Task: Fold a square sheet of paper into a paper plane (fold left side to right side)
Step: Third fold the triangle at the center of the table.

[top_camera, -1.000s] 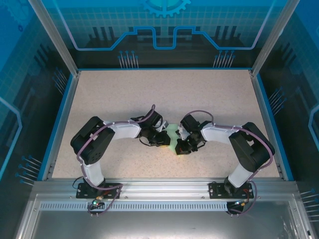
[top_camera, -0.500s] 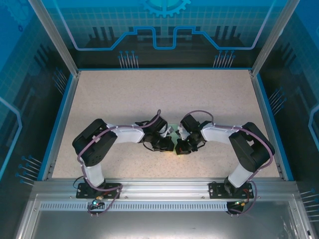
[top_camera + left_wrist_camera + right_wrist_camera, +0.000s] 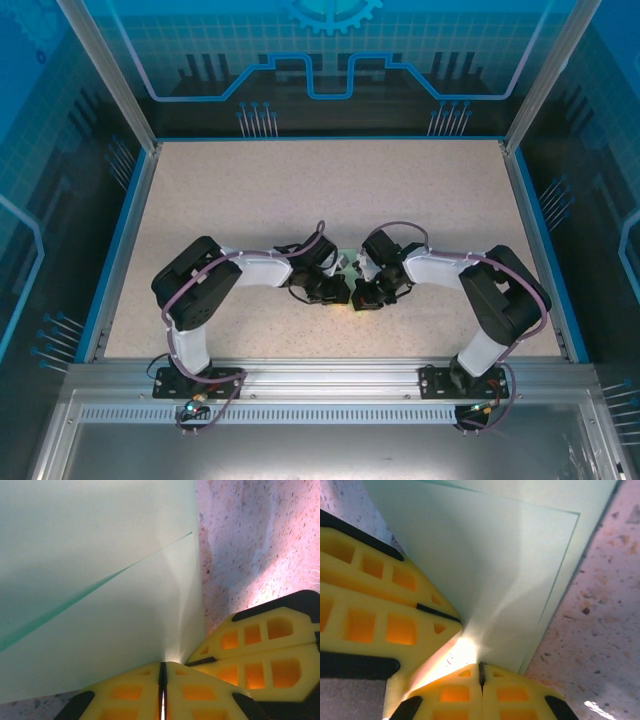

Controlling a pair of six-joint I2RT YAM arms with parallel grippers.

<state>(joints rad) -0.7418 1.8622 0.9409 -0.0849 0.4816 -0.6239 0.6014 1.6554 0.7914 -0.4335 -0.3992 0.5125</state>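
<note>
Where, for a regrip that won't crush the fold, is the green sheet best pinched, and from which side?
Pinch the square sheet of paper at its free near edge by the corner, coming in low from the near side, one finger under, one over. It is thin and seems lifted off the table there, so a finger should slip beneath. Avoid the diagonal crease.

Speckled tabletop (image 3: pixel 330 190) — blue-edged, aluminium rail (image 3: pixel 330 385) in front
</note>
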